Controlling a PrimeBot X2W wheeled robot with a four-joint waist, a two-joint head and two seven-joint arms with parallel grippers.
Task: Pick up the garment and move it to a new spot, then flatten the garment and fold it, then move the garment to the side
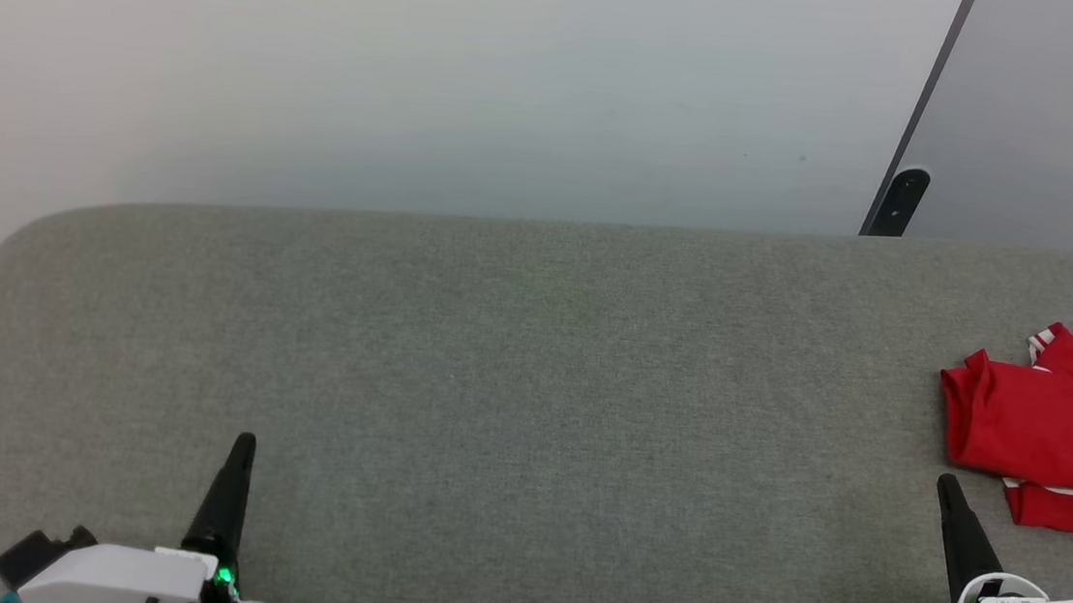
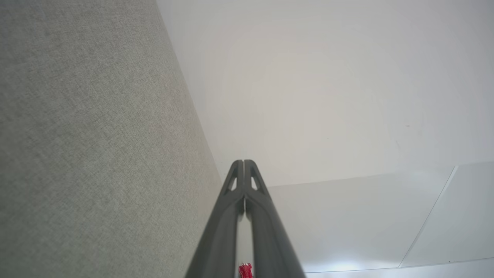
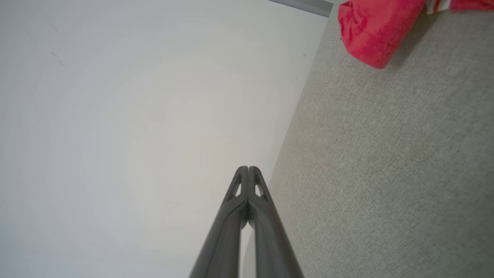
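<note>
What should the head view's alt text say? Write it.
A folded red garment with white trim lies at the far right of a grey fabric table. The left claw and right claw, both shut, point up from the bottom corners, empty.

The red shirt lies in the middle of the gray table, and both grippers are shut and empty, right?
Not the middle: the head view shows the red shirt at the right edge of the gray table. The left gripper and right gripper are shut and empty.
</note>
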